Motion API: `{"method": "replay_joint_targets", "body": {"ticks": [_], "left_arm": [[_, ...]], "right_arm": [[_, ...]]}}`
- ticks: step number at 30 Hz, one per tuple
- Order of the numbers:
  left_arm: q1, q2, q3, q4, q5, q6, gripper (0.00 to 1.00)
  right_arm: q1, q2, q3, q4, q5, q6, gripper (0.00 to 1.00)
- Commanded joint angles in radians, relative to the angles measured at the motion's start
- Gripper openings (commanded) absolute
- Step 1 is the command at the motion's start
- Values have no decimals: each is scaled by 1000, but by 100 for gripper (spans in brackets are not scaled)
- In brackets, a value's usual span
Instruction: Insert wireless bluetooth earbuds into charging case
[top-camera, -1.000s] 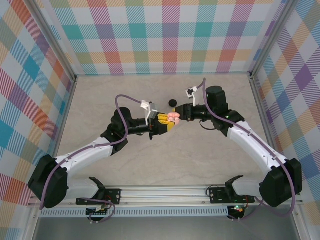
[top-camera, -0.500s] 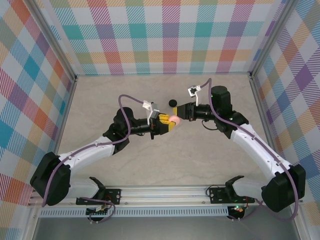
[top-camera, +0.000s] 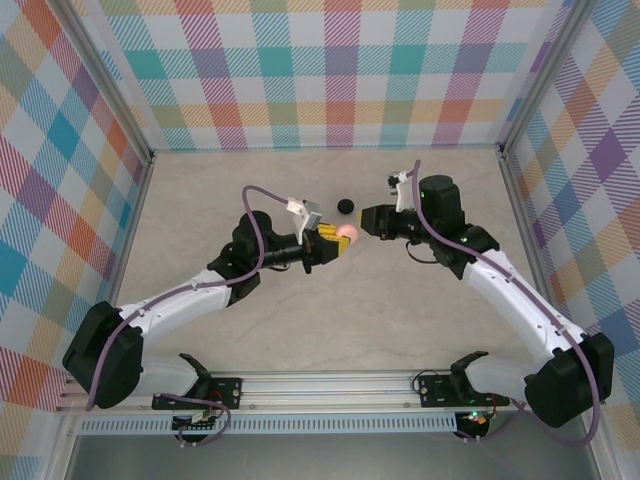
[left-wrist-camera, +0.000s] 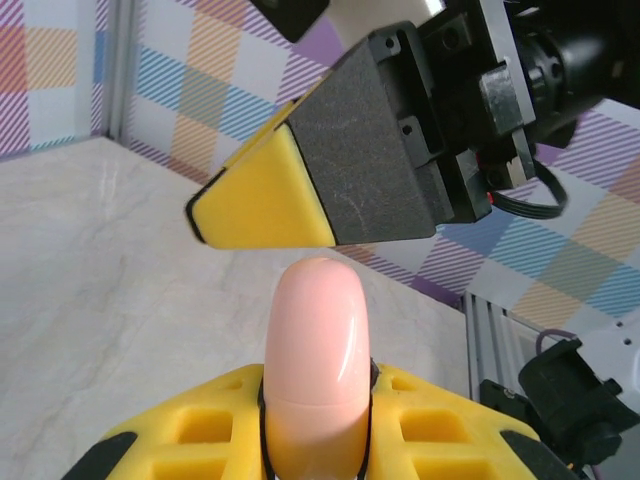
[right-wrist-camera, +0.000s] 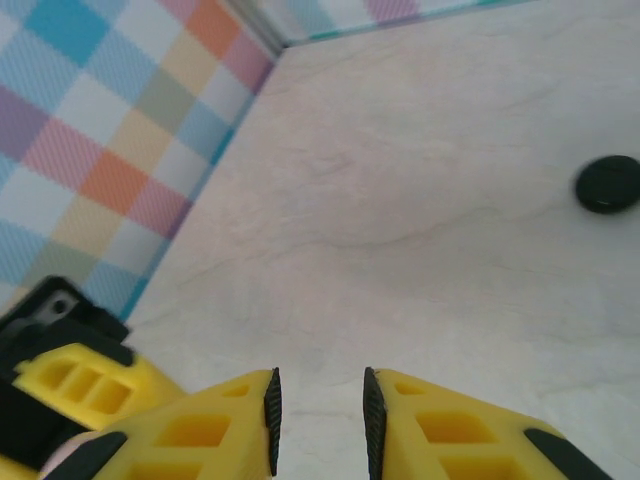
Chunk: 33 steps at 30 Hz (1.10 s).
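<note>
on the table (top-camera: 300, 320): two arms, two grippers, one salmon-pink charging case (top-camera: 348, 234), one small black rounded piece (top-camera: 346, 206) lying flat just beyond the case, too small to tell what exactly.

against a second ago: pink then wider, as two lobes side by side, with the right gripper's tip against them; now a single closed round, with the right gripper (top-camera: 366, 220) drawn back a little to its right. both wrists shifted slightly to the right. black piece in the same spot.

left gripper (top-camera: 337, 241): clamped tight on the charging case (left-wrist-camera: 316, 340), pinching it upright and edge-on between the yellow fingertips (left-wrist-camera: 450, 435), lifted off the table, seam low down near the pads.

right gripper (right-wrist-camera: 318, 400): jaws parted by only a narrow slit, nothing between them, bare table beneath. one yellow-tipped finger (left-wrist-camera: 262, 205) just above and past the top of the case, thin gap between, not touching. black piece (right-wrist-camera: 607, 184) off to the side, well apart from these jaws.
</note>
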Motion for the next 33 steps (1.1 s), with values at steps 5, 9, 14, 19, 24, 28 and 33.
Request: {"method": "replay_joint_targets", "body": {"ticks": [5, 9, 14, 19, 24, 28, 33], "left_arm": [[24, 52, 54, -105, -183, -80, 7], [65, 105, 74, -163, -235, -166, 8], [105, 208, 146, -281, -236, -275, 8], [138, 349, 249, -394, -202, -351, 8], [143, 480, 306, -373, -176, -380, 6], [147, 576, 357, -358, -153, -406, 5], [152, 670, 423, -366, -135, -417, 5]], "right_arm": [[3, 15, 25, -167, 308, 30, 32], [3, 26, 29, -187, 333, 33, 32], [3, 30, 31, -196, 343, 30, 31], [4, 18, 28, -196, 336, 17, 32], [3, 18, 36, -222, 354, 7, 32], [3, 28, 46, -237, 356, 3, 32], [3, 28, 37, -236, 354, 7, 32]]}}
